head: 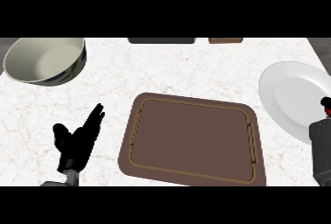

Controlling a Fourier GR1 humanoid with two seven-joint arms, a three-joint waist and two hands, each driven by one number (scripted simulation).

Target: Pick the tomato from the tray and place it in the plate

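Nearest, left of the bare brown tray [194, 140], note the left hand [76, 139] resting with straight, upright fingers and holding nothing. Right of the tray and a little farther, find the right hand [327, 113] cut off by the view's edge, with a red sliver, probably the tomato [325, 102], at its tip over the white plate [287, 100]; cannot tell how it is held or how far the hand is closed. Beware letting go there: risks dropping the tomato on the plate's sloping rim, so rolling it onto the counter.
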